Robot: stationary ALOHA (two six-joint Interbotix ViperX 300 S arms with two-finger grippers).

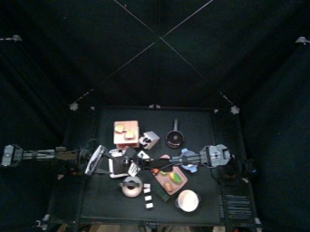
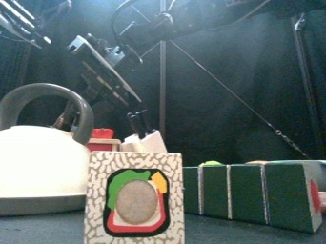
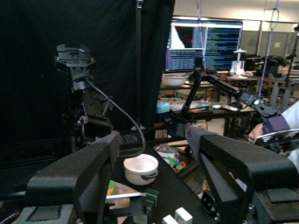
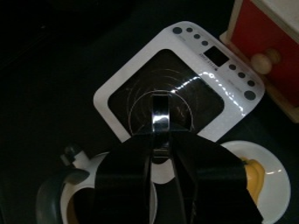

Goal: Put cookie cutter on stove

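The cookie cutter [image 4: 160, 112] is a thin metal band seen on edge, with my right gripper [image 4: 160, 147] shut on it. It hangs above the stove [image 4: 122, 83], a white-framed hob with a black square plate and a row of buttons; whether the two touch I cannot tell. In the top view the right gripper [image 1: 160, 155] reaches in from the right, close to the stove [image 1: 149, 138]. My left gripper [image 3: 158, 144] stands open with nothing between its jaws, at the table's left [image 1: 107, 156].
A red and white box [image 4: 271, 39] lies beside the stove, with a white bowl [image 4: 264, 171] and a kettle [image 2: 38, 162] near. A patterned box [image 2: 133, 195] and green blocks [image 2: 254, 191] stand at the front. A pan [image 1: 176, 139] sits at the back of the table, right of the middle. Past the curtains, a person's sleeve [image 3: 281, 119].
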